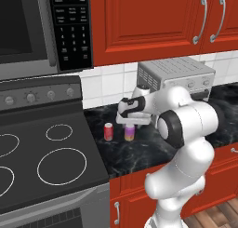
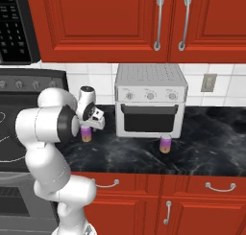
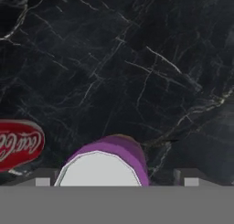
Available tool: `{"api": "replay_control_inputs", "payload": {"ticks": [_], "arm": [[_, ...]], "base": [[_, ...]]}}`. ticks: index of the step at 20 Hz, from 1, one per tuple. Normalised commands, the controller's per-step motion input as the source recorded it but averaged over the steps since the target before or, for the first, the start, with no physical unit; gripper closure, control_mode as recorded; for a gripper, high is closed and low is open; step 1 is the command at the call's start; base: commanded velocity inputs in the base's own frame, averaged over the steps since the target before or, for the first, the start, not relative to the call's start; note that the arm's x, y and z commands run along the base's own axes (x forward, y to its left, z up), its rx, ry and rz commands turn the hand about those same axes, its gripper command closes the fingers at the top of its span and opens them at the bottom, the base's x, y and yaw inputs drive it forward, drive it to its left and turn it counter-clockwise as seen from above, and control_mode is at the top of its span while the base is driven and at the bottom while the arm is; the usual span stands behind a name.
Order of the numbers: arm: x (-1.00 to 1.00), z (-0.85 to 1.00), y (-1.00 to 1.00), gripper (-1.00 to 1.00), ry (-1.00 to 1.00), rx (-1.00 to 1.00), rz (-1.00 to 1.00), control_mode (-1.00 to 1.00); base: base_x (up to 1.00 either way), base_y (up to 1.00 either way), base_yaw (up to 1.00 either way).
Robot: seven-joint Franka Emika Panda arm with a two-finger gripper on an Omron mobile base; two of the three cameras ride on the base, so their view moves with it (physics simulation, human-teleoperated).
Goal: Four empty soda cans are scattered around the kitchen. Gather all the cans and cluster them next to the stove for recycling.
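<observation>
Now the hand (image 1: 129, 125) is hovering spread over the purple can (image 1: 129, 132), letting it stand beside the red can (image 1: 108, 131) near the stove (image 1: 46, 166).

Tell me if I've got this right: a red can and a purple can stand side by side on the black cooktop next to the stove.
Not quite: in the left base view the red can and purple can stand on the marbled counter beside the stove, not on its cooktop.

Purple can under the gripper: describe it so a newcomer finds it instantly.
Start at the grey stove with its black cooktop; on the black marbled counter just right of it stand two small cans. Take the purple-pink one with an orange base band, right of the red can.
</observation>
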Motion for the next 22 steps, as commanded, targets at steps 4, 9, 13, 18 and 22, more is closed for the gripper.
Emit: {"api": "replay_control_inputs", "payload": {"ticks": [4, 9, 13, 18, 22], "arm": [[-0.10, 0.24, 0.00, -1.00, -0.07, 0.01, 0.00, -1.00], [-0.18, 0.24, -0.04, -1.00, -0.07, 0.01, 0.00, -1.00], [-0.28, 0.23, -0.06, -1.00, -0.05, 0.01, 0.00, -1.00], [-0.26, 0.31, -0.08, -1.00, 0.01, 0.01, -0.02, -1.00], [-0.27, 0.29, -0.16, -1.00, 0.04, 0.00, 0.00, -1.00]], "base": [[0.00, 0.00, 0.00], [0.00, 0.00, 0.00], [0.00, 0.00, 0.00], [0.00, 0.00, 0.00], [0.00, 0.00, 0.00]]}}
